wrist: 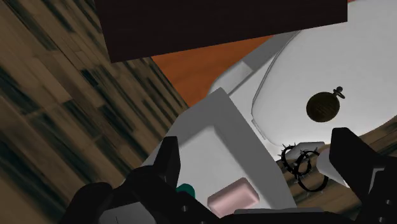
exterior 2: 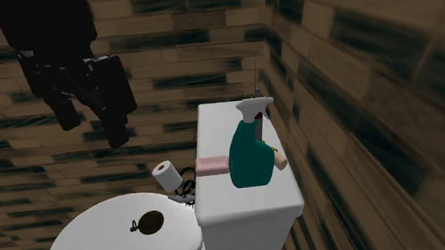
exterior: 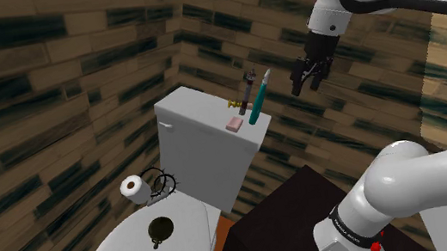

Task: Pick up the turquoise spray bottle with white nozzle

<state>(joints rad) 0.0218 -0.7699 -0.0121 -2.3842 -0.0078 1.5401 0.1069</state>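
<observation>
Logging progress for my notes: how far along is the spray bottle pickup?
Nothing is done yet: the teal spray bottle stands on the toilet tank. In hand: the end effector hangs open beside it, apart. Left: close in, grasp, lift.

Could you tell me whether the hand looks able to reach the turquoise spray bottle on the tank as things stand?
Probably yes: the hand hangs open in the air beside the spray bottle, with nothing between them. The pink block lies close by the bottle, so it may get nudged.
</observation>
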